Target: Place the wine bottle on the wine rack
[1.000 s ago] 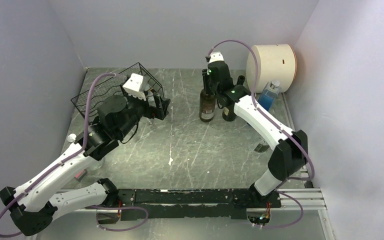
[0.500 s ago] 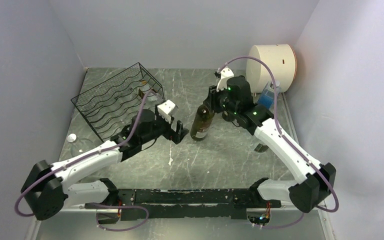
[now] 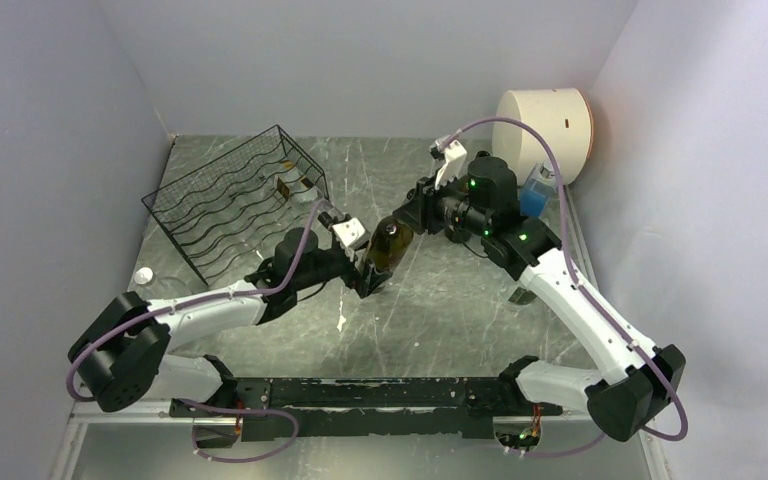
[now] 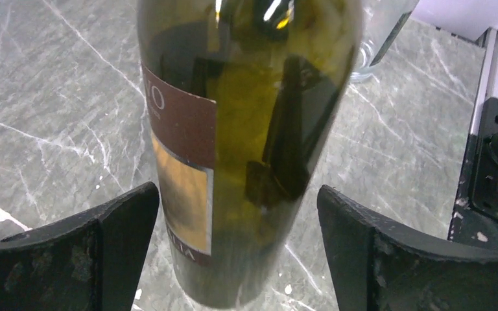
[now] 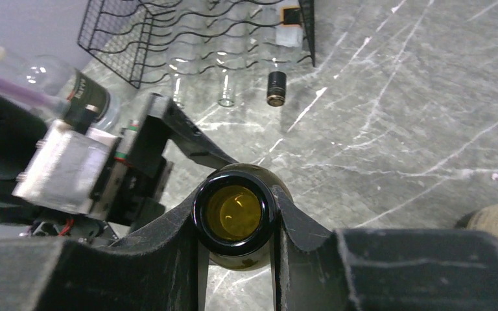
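Now the wine bottle (image 3: pixel 388 245) is shifted left & tipped over, near the wine rack (image 3: pixel 230 205) but not on it. The right gripper (image 3: pixel 412 213) clamps its neck; the left gripper (image 4: pixel 237 233) has come in, jaws apart astride the body, so handover prob. next.

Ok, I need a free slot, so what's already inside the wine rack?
Three bottles lie low in the wine rack, necks poking out: two clear bottles and one dark-capped bottle. Upper tiers look free; the mesh hides their far ends.
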Motion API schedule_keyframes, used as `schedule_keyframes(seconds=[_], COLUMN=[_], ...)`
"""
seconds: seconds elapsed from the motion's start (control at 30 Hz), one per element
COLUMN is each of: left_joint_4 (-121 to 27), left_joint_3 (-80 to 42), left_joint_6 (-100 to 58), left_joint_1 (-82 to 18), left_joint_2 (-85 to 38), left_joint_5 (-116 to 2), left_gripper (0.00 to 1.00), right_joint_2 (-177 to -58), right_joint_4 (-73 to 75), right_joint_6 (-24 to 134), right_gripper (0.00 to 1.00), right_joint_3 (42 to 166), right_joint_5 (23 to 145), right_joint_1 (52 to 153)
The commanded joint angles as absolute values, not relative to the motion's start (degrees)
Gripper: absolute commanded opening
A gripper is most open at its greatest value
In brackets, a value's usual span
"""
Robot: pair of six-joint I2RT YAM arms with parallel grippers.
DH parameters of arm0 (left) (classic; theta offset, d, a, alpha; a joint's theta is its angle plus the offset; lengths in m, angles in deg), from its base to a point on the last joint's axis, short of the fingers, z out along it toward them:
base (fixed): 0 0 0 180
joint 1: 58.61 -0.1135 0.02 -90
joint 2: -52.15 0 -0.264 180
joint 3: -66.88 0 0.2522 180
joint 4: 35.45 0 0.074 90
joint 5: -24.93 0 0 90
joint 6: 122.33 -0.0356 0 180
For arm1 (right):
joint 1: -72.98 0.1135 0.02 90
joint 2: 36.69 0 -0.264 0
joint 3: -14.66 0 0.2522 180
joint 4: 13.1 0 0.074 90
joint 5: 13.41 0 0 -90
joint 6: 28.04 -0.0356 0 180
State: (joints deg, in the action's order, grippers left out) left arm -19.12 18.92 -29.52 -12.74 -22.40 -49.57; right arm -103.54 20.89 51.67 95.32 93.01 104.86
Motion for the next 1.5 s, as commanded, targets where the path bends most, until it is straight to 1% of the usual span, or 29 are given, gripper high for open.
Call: schedule_keyframes(seconds=[0.0, 0.13, 0.37, 0.4, 0.43, 0.47, 0.5, 0.57, 0.6, 0.63, 0.7, 0.77, 0.8, 0.83, 0.9, 0.97, 1.03, 1.2, 1.27, 1.37, 1.47], left_joint_4=[-14.0, -9.5, -9.0, -9.1, -9.3, -9.5, -9.3, -8.9, -9.7, -10.6, -13.4, -14.4, -15.8, -17.2, -19.7, -21.6, -23.0, -23.3, -25.0, -25.3, -25.5], left_joint_3=[19.8, 22.0, 22.3, 22.0, 21.7, 21.2, 21.0, 20.4, 19.5, 18.6, 16.5, 14.7, 13.3, 11.9, 9.2, 6.9, 5.2, 4.1, 2.8, -0.1, -2.9], left_joint_6=[-33.5, -32.7, -38.4, -39.6, -40.8, -42.0, -42.8, -44.1, -45.2, -46.2, -49.6, -52.9, -55.1, -57.5, -62.7, -68.2, -73.6, -86.1, -91.6, -98.8, -105.2], left_joint_1=[-12.5, -12.5, -12.6, -12.6, -12.6, -12.5, -12.5, -12.5, -12.5, -12.5, -12.6, -12.6, -12.6, -12.5, -12.6, -12.6, -12.6, -12.6, -12.6, -12.6, -12.6], left_joint_2=[-24.7, -24.2, -22.6, -22.4, -22.3, -22.2, -21.9, -21.4, -21.1, -20.9, -20.5, -20.0, -19.7, -19.4, -19.4, -20.0, -20.6, -20.4, -20.5, -21.6, -22.1], left_joint_5=[-45.4, -43.6, -43.7, -43.4, -43.2, -43.4, -43.8, -44.8, -45.4, -45.8, -46.0, -46.2, -46.7, -47.0, -46.5, -45.8, -45.4, -46.1, -47.7, -53.6, -55.8], left_gripper=[0.93, 0.87, 0.83, 0.80, 0.76, 0.66, 0.53, 0.22, 0.09, 0.07, 0.07, 0.07, 0.07, 0.07, 0.07, 0.07, 0.07, 0.07, 0.07, 0.07, 0.07], right_joint_2=[-99.9, -99.2, -99.6, -99.7, -99.7, -99.7, -99.6, -99.2, -99.1, -99.0, -98.8, -99.3, -99.3, -99.2, -98.2, -97.0, -95.2, -92.8, -92.2, -91.9, -92.2], right_joint_4=[13.6, 11.9, 12.4, 12.7, 13.1, 13.8, 14.4, 15.6, 16.3, 17.3, 19.4, 22.6, 24.6, 26.3, 28.6, 30.0, 30.9, 34.0, 35.5, 38.8, 42.3], right_joint_6=[49.4, 48.5, 47.8, 47.7, 47.6, 47.7, 47.8, 48.0, 48.1, 48.1, 48.0, 48.4, 48.9, 49.3, 49.9, 51.0, 51.8, 52.7, 53.5, 55.5, 56.8], right_gripper=[0.00, 0.00, 0.00, 0.00, 0.00, 0.00, 0.00, 0.00, 0.02, 0.10, 0.24, 0.41, 0.53, 0.61, 0.75, 0.84, 0.88, 0.89, 0.89, 0.89, 0.89], right_joint_3=[97.0, 96.1, 96.5, 96.8, 97.0, 97.3, 97.5, 97.8, 98.0, 98.3, 99.1, 100.9, 102.3, 103.5, 105.6, 107.8, 109.7, 113.6, 114.1, 114.6, 114.9], right_joint_5=[99.0, 100.6, 104.3, 105.0, 105.5, 105.9, 106.1, 106.2, 106.1, 106.0, 105.5, 103.9, 102.6, 101.2, 98.8, 97.2, 96.0, 92.9, 92.5, 91.1, 89.6], right_joint_1=[104.6, 104.6, 104.7, 104.7, 104.6, 104.7, 104.6, 104.7, 104.7, 104.7, 104.6, 104.7, 104.6, 104.6, 104.6, 104.7, 104.6, 104.6, 104.6, 104.6, 104.7])
